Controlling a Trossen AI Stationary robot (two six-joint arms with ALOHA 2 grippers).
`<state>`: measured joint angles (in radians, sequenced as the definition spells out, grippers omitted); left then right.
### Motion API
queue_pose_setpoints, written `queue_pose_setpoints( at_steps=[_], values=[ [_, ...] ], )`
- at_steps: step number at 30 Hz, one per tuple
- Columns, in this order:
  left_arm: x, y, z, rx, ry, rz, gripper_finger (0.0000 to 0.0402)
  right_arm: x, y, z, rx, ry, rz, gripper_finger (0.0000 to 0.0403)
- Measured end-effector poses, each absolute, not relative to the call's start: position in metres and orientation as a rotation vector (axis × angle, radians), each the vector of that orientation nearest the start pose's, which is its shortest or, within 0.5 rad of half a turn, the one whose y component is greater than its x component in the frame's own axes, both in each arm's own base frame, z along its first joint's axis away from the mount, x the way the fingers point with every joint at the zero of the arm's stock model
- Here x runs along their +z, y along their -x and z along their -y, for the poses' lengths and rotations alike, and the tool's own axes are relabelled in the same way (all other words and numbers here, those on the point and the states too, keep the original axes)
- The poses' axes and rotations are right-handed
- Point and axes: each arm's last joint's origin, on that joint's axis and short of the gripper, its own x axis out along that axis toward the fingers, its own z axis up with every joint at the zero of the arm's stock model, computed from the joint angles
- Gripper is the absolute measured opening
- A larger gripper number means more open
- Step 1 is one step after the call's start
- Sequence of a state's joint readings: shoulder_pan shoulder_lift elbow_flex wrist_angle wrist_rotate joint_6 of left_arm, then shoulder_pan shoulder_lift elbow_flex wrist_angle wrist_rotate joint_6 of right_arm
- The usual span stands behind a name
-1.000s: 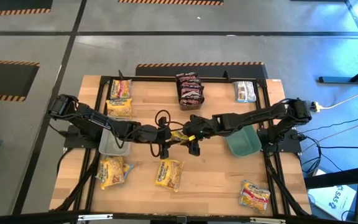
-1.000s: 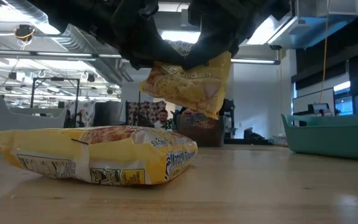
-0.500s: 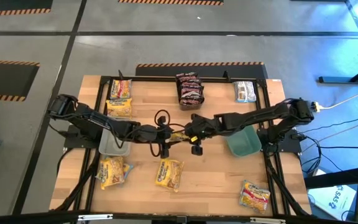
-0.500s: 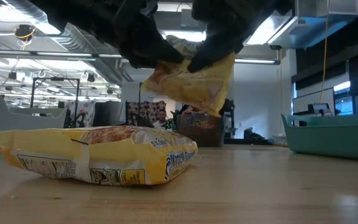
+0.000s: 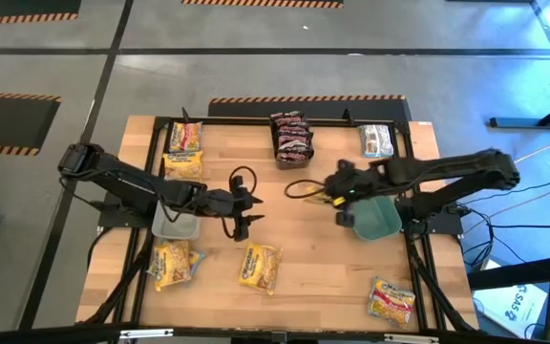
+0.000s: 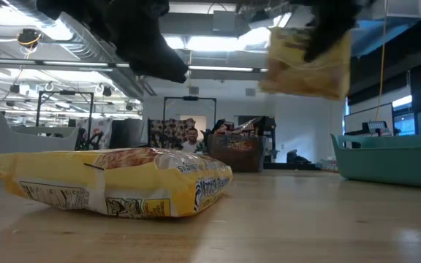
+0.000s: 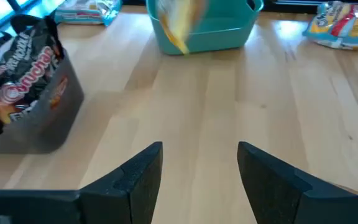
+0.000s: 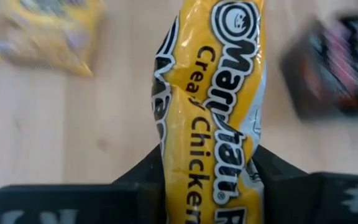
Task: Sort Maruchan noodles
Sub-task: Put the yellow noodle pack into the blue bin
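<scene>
Right tool (image 5: 338, 203) grips yellow packet (image 8: 213, 112) above open tabletop (image 5: 304, 244).

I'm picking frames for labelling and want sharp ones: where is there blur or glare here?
Low view: the held yellow packet is smeared, and ceiling lights glare behind it. Left wrist view: that packet is a blurred streak before the teal bin. Right wrist view: the packet in the right end effector is sharp, the background blurred.
</scene>
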<state>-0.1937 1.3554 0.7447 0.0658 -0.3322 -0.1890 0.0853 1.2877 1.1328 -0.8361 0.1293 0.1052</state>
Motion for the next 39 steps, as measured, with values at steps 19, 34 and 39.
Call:
queue_pose_setpoints(
  at_steps=[19, 34, 39],
  values=[
    [0.212, -0.279, 0.05, 0.174, 0.051, -0.539, 0.0202, 0.249, -0.18, -0.008, -0.245, 0.094, -1.473, 0.0102],
    [0.213, -0.279, 0.052, 0.164, 0.051, -0.532, 0.0202, 0.207, -0.189, 0.04, -0.21, -0.05, -1.331, 0.0102],
    [0.213, -0.279, 0.052, 0.164, 0.05, -0.532, 0.0202, 0.198, -0.185, 0.055, -0.236, -0.068, -1.309, 0.0103]
  ],
)
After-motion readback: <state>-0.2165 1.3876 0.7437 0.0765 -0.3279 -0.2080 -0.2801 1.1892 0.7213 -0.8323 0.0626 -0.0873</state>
